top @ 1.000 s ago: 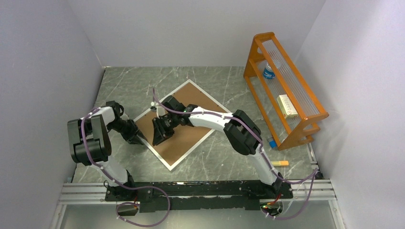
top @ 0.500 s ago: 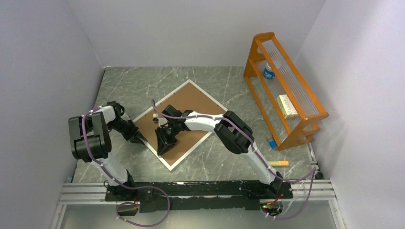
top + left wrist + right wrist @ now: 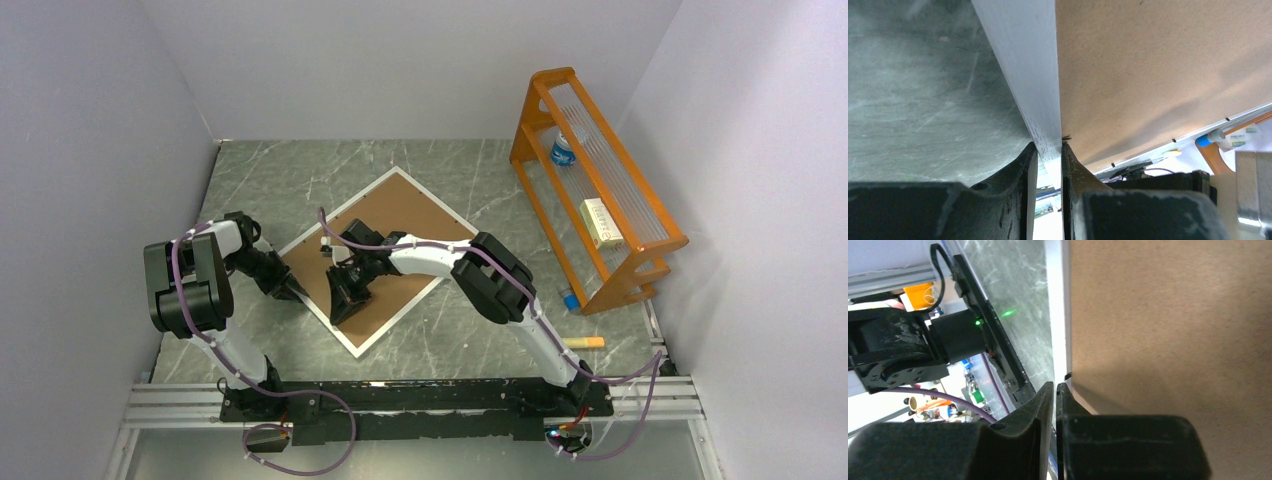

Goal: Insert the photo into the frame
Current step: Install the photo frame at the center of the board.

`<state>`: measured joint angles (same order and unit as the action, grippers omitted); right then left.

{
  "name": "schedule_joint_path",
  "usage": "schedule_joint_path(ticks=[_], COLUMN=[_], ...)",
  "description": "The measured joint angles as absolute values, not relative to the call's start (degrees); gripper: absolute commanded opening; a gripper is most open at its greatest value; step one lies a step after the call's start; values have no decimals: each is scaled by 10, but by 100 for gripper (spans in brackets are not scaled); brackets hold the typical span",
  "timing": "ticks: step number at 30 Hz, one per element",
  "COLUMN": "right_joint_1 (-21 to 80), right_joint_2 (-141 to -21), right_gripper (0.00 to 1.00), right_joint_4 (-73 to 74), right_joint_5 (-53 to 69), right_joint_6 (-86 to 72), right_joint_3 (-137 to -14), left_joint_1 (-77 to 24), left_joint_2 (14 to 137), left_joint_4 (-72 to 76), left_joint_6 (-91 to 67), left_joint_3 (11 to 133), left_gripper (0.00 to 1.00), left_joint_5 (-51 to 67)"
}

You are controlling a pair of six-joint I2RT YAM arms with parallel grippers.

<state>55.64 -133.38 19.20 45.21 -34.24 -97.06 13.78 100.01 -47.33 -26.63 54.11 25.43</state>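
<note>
Left gripper [image 3: 1048,156] is clamped on the white rim of the frame [image 3: 1023,65], which lies face-down on the table [image 3: 260,180] at mid-left. The brown backing board [image 3: 1158,70] sits inside the frame. The photo isn't visible, so I can't tell if it's under the board.

Right gripper [image 3: 1054,392] has its jaws nearly together at the frame's near edge, beside a small black tab [image 3: 1067,376]. I can't tell if it's pinching anything.

Likely step: working the back clips. The next move needs a fine pinch on the tab while the left arm steadies the frame.

At far right, the orange rack [image 3: 655,243] holds a bottle [image 3: 564,150] and a white box [image 3: 598,222].
</note>
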Motion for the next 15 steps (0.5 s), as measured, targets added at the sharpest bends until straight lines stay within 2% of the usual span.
schedule_joint_path(ticks=[3, 15], right_joint_1=[556, 559], right_joint_2=[-1329, -1334], right_gripper=[4, 4], right_joint_4=[180, 175], right_joint_5=[460, 470], right_joint_6=[-343, -345], right_joint_3=[-970, -977], left_joint_1=[138, 136], left_joint_2=[1000, 1001], left_joint_4=[-474, -475], left_joint_6=[-266, -266], left_joint_3=[541, 543], left_gripper=[21, 22], left_joint_5=[254, 253])
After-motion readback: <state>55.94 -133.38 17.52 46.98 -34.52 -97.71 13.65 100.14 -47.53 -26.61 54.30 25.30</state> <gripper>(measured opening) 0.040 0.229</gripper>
